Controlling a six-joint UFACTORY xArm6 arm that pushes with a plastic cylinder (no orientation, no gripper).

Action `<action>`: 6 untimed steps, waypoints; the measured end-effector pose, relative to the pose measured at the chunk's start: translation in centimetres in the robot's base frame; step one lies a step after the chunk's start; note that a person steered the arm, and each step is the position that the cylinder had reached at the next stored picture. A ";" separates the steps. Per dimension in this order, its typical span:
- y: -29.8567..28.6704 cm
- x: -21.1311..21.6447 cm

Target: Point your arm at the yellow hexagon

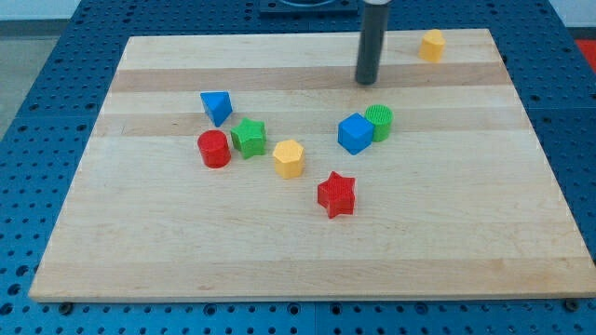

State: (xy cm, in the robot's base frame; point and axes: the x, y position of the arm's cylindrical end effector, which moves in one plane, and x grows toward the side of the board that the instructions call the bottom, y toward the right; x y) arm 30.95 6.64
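Wooden board [307, 251] on blue pegboard, single camera view. Rod tip [367, 82] bare, grasping nothing, moving near view's top edge. Yellow hexagon [289, 158] well below and left of tip, between green star [249, 137] and red star [336, 194]. Blue cube [354, 133] and green cylinder [380, 122] just below tip. Another yellow block [431, 45], shape unclear, up and right. Judged: pointing not yet done; approach toward hexagon remaining.

Rod [372, 37] is cut off by the view's top edge, so the arm above it doesn't show. Blue cube [355, 133] hides the lower left side of the green cylinder [380, 122]. Yellow block [431, 45] at the tabletop's [186, 261] far right corner is too small to tell its shape.
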 end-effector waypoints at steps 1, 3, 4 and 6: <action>-3.3 2.4; -7.7 6.8; -9.9 8.3; -14.3 11.6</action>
